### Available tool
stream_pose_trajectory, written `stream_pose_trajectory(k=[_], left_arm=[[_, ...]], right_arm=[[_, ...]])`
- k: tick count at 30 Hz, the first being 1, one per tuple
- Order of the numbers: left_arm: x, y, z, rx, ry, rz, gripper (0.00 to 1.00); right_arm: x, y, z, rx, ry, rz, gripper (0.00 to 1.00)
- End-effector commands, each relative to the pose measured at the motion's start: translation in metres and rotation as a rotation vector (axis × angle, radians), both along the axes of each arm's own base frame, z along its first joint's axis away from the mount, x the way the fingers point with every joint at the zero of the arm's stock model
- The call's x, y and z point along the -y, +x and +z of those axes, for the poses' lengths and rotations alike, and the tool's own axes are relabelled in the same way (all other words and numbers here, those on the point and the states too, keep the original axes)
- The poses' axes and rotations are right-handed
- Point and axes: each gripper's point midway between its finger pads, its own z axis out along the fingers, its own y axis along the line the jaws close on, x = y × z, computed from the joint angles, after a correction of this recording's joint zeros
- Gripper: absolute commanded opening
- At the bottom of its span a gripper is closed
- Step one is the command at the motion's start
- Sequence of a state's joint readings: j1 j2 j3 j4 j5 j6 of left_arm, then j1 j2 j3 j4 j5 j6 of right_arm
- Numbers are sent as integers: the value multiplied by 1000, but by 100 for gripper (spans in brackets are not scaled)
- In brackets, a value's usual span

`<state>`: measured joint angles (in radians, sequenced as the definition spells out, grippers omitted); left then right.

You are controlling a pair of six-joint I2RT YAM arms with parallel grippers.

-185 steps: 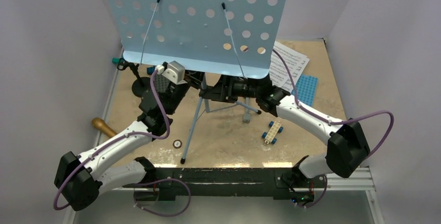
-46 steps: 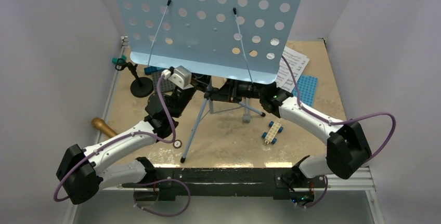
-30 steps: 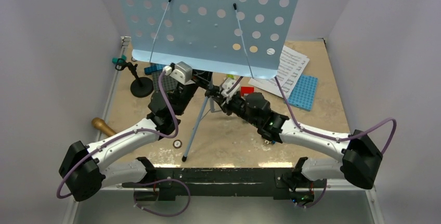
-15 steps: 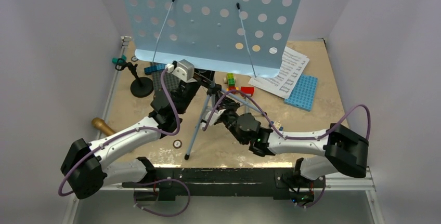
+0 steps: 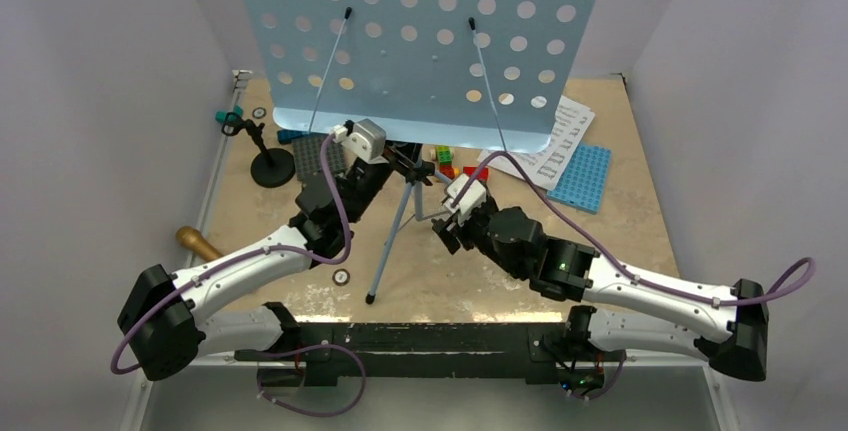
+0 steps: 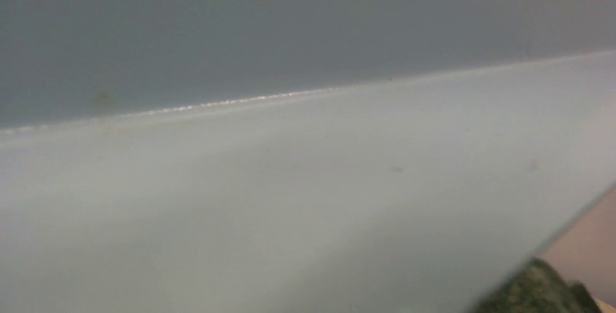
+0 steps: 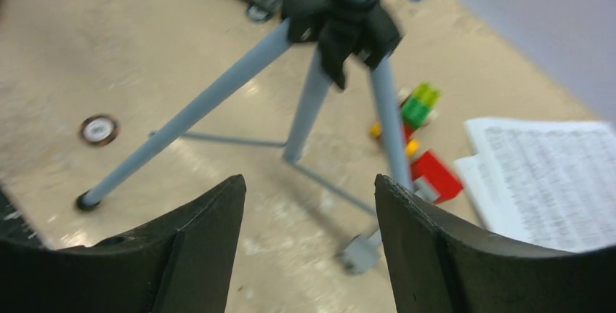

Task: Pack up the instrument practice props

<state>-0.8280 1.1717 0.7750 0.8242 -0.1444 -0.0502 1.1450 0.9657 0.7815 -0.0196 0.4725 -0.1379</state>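
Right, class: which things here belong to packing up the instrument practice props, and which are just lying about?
Job: music stand, sheet music, toy microphone, mic stand.
Lying about: coloured bricks, blue baseplate, grey baseplate.

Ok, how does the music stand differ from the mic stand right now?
The music stand is light blue; the mic stand is black. The music stand spreads three thin legs; the mic stand sits on a round base. The music stand is far bigger, topped by a perforated panel; the mic stand is small, with a black clip on top. Neither is packed yet.
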Motion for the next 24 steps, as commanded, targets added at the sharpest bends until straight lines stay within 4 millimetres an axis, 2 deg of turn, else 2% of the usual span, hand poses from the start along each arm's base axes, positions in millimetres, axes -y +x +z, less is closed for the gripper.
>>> stream_pose_trajectory(k=[1,3,5,10,13,17,21,24], left_arm=[[10,7,-77,-236,119,-1,0],[11,5,-76,-231,115,-2,0],[11,3,-73,-222,106,-4,0],[13,-4,-70,-207,104,-12,0],[11,-9,-70,-199,103,-16,0],[9,-14,-80,-204,114,-20,0],[9,-16,-85,-202,116,-25,0],[9,-18,-85,-191,128,-27,0]], right_arm=[[-11,-37,-36,-351,238,44,69],[-17,-49,-42,-451,327,77,70],[-26,-60,-39,-530,420,126,71],[-37,-61,-17,-703,615,169,73],[-29,-45,-2,-809,776,167,75],[-19,-22,17,-928,931,172,75],[-27,0,26,-1030,972,176,74],[-39,4,35,-1089,982,233,72]])
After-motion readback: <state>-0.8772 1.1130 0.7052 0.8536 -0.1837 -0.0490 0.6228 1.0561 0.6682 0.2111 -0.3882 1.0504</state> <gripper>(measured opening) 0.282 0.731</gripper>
